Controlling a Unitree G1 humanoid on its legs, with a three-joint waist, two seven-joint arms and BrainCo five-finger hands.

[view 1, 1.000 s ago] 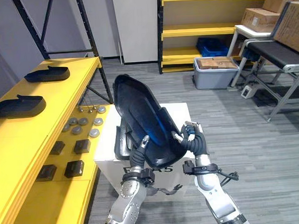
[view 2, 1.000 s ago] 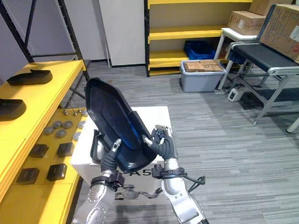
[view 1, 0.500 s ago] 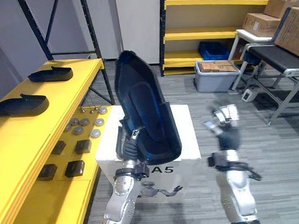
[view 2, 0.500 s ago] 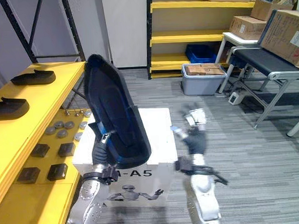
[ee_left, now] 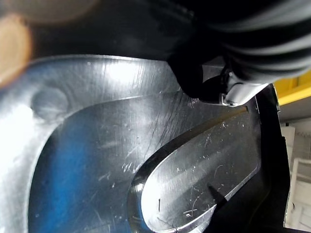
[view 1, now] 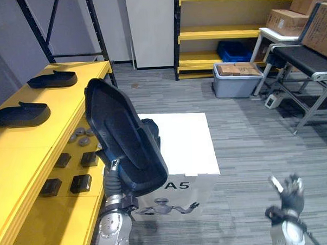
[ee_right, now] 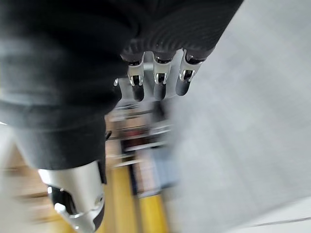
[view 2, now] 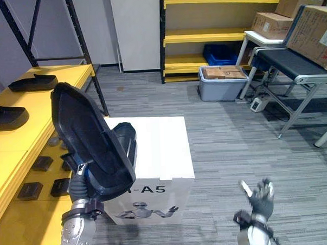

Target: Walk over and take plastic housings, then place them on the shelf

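Nearest, at the lower right, the right hand (view 1: 288, 192) hangs over the grey floor (view 1: 251, 146) with its fingers (ee_right: 158, 77) spread and nothing in them. At the lower left, the left hand (view 1: 115, 181) is clamped on the left side edge, near the lower end, of a large black plastic housing (view 1: 126, 146). One finger hooks over the front rim, and in the left wrist view a dark fingertip (ee_left: 201, 86) presses on the glossy inner face. The housing is held up in the air in front of the robot, with its hollow side facing the camera. Its top leans to the left and away.

Just behind it stands a white box (view 1: 183, 138). A second dark piece (view 2: 125, 146) shows on the left part of the box's top, largely hidden by the held housing, so I cannot tell what it is.

To the left runs a yellow shelf (view 1: 23, 150). Two more black housings lie on its upper level, one nearer (view 1: 20, 114) and one farther (view 1: 52, 79), well apart from each other. On the lower level are small black blocks (view 1: 81, 183) near the robot and grey round discs (view 1: 80, 138) beyond them.

Farther off to the right stands a black-topped desk (view 1: 304, 59), with cardboard boxes (view 1: 319, 21) around it. A grey bin (view 1: 236, 82) sits on the floor near it. Against the far wall is a yellow rack (view 1: 224, 30) with a blue crate (view 1: 232, 50) on its lowest level.
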